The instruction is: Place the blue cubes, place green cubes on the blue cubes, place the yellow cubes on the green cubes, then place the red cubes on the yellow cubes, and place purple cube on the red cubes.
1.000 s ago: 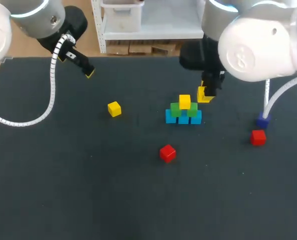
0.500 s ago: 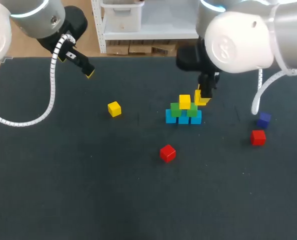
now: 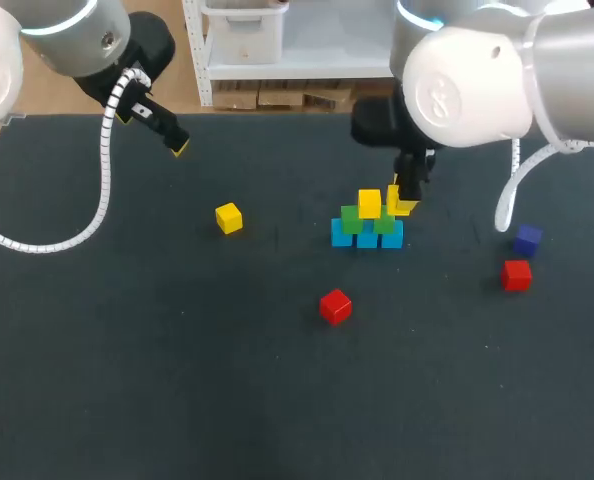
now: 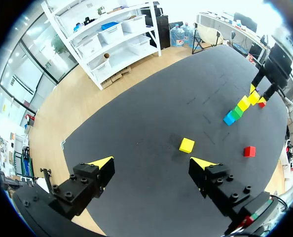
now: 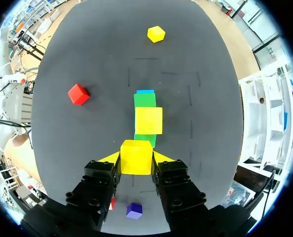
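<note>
Grip at the right fingers point(image 5: 112, 158) is closed from both sides on a small yellow cube point(image 5: 136, 157), carried in the air at the near end of the stack. Just ahead of it a second yellow cube point(image 5: 149, 120) lies on the two green cubes point(image 5: 145, 100), which rest on the row of blue cubes point(image 3: 367, 238).

In the head view the held cube hangs level with the yellow layer at the stack's right end, over or just past the green cube there. Whether it touches anything I cannot tell.

The yellow layer looks to be the step in hand. The seated yellow cube seems to straddle both greens, so little green top is left bare at that end. The next move probably calls for a careful line-up close beside the seated cube, a gentle lowering until the cube bears on the green, and a release that does not nudge the stack.

Farther out on the dark table point(image 3: 127, 380), a third yellow cube point(image 3: 229, 217) lies loose to the stack's left. One red cube point(image 3: 335, 306) lies in front of the stack, another red cube point(image 3: 516, 274) off to the right, and the purple cube point(image 3: 527, 239) just behind that one. The left fingers point(image 4: 102, 162) are spread and empty, held over the table's far left.
</note>
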`<action>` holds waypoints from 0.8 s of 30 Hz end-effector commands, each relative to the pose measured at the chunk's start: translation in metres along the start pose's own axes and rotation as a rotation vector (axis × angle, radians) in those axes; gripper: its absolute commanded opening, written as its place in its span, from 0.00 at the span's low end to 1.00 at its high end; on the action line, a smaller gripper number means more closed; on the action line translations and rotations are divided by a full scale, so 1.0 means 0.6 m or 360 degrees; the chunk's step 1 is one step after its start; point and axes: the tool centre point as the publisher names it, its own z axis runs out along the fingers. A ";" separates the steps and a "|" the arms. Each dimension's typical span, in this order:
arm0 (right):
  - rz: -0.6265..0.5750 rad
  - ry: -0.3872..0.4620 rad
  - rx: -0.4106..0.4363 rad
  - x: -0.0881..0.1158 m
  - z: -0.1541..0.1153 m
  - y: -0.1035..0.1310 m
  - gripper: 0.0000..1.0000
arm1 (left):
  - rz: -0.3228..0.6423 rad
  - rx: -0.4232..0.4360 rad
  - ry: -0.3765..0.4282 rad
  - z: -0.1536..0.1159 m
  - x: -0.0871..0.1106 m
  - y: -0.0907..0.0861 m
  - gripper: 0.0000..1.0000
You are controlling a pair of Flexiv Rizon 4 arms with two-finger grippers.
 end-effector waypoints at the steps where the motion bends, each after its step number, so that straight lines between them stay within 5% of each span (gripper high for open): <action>1: -0.0002 -0.0004 -0.0010 -0.001 0.004 -0.008 0.00 | 0.0003 0.0005 0.0001 0.001 -0.001 0.002 1.00; 24: -0.0006 0.0004 -0.0024 -0.007 0.016 -0.016 0.00 | 0.0003 0.0005 0.0001 0.001 -0.001 0.002 1.00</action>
